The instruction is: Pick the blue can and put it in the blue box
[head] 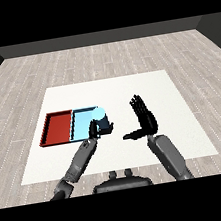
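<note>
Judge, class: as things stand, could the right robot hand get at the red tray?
Probably not easily. The right robot hand is open, well right of both trays. The red tray lies farthest left, beyond the light blue tray, with the left robot hand holding the blue can between.

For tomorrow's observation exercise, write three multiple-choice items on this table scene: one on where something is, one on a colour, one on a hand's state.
1. Where is the blue can?
A. inside the red tray
B. at the right edge of the light blue tray, in the left hand
C. on the floor

2. What colour is the tray to the left of the light blue one?
A. red
B. green
C. yellow

3. How is the right hand?
A. curled round a can
B. out of sight
C. open, fingers straight, holding nothing

Answers:
1 B: the left hand curls round the can at that tray's right rim.
2 A: the red tray lies beside it.
3 C: its fingers point upward and its thumb sticks out sideways.
</note>
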Robot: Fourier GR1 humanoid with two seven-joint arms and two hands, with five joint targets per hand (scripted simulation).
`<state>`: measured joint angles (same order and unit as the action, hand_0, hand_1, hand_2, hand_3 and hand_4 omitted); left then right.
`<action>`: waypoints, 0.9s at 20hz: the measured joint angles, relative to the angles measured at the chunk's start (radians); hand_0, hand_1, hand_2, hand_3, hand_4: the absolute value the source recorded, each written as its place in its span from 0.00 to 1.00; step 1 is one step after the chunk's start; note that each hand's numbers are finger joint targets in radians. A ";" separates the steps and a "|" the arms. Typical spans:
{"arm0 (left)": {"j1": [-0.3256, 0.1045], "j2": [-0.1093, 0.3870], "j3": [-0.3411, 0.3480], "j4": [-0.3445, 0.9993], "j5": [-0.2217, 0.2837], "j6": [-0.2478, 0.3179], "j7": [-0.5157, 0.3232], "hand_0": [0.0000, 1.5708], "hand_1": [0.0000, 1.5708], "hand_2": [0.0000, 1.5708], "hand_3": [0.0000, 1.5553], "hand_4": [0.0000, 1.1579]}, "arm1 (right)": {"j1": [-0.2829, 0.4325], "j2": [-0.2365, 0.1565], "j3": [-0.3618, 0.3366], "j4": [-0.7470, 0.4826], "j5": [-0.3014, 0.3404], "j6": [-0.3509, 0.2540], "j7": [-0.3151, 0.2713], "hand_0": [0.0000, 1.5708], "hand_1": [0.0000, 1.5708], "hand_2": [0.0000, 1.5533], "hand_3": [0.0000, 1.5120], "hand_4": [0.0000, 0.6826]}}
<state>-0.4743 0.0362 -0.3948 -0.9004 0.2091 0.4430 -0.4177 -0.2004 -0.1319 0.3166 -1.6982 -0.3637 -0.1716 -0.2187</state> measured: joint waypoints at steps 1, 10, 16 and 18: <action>0.010 0.010 0.006 -0.005 -0.004 -0.003 0.000 1.00 1.00 1.00 0.96 0.98 | 0.028 -0.007 -0.010 -0.028 -0.003 0.002 -0.008 0.00 0.00 0.00 0.00 0.00; -0.037 0.129 0.119 0.077 -0.014 -0.021 0.095 1.00 1.00 1.00 0.96 0.96 | 0.137 -0.092 -0.182 -0.093 -0.075 0.064 -0.029 0.00 0.00 0.00 0.00 0.00; -0.098 0.217 0.218 0.269 0.002 -0.068 0.139 1.00 1.00 1.00 0.97 0.91 | 0.139 -0.092 -0.213 -0.064 -0.069 0.065 -0.027 0.00 0.00 0.00 0.00 0.00; -0.141 0.229 0.236 0.355 -0.008 -0.077 0.153 1.00 1.00 1.00 0.96 0.91 | 0.116 -0.089 -0.228 -0.047 -0.068 0.061 -0.024 0.00 0.00 0.00 0.00 0.00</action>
<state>-0.6149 0.2651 -0.1587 -0.5456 0.2009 0.3657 -0.2651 -0.0841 -0.2206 0.0887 -1.7452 -0.4315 -0.1103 -0.2423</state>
